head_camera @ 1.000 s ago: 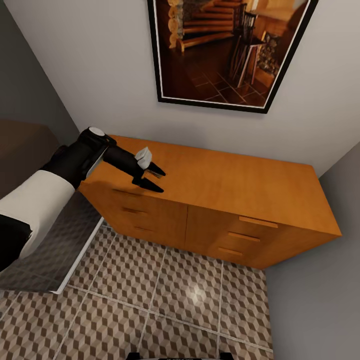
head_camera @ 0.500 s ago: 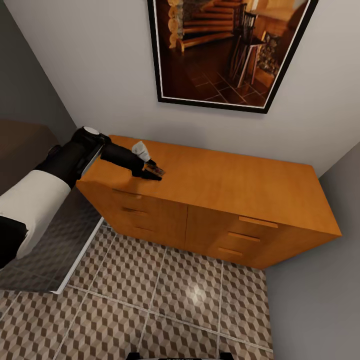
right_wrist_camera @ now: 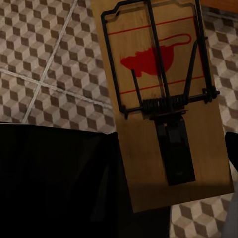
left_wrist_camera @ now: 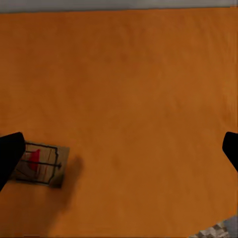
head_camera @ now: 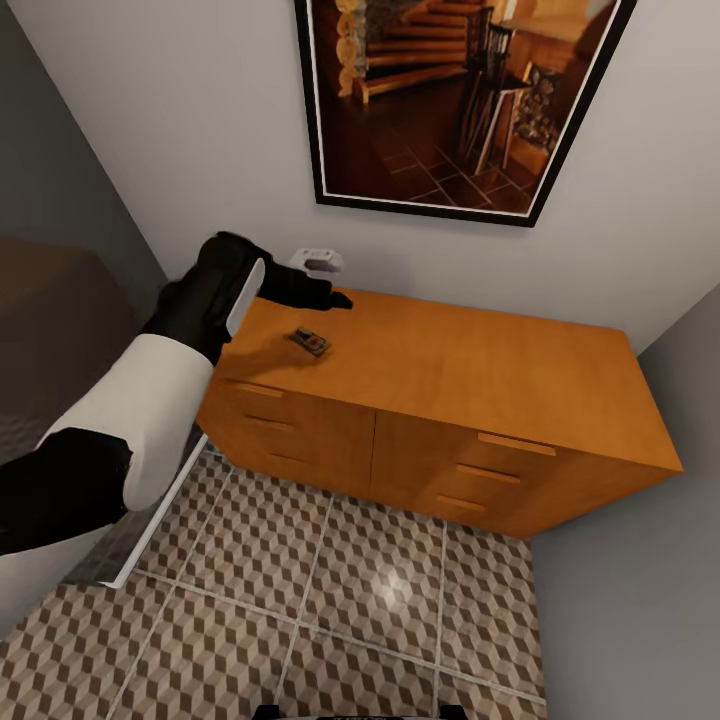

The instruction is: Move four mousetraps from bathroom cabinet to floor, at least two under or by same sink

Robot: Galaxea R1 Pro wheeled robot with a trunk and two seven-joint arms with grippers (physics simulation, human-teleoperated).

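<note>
From the head, the left end effector (head_camera: pixel 335 298) has lifted away, leaving a mousetrap (head_camera: pixel 311 342) just below it on the cabinet (head_camera: pixel 450 370) top. Left wrist: fingers spread, released. Right wrist: a second mousetrap (right_wrist_camera: pixel 163 99) close up, seemingly grasped.

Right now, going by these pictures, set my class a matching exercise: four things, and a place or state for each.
1. head-view mousetrap
2. right-wrist-view mousetrap
3. left gripper
4. framed picture

A. open, above the cabinet
B. hanging on the wall
C. lying flat on the cabinet top
D. over patterned floor tiles

Pairs: 1-C, 2-D, 3-A, 4-B
</note>
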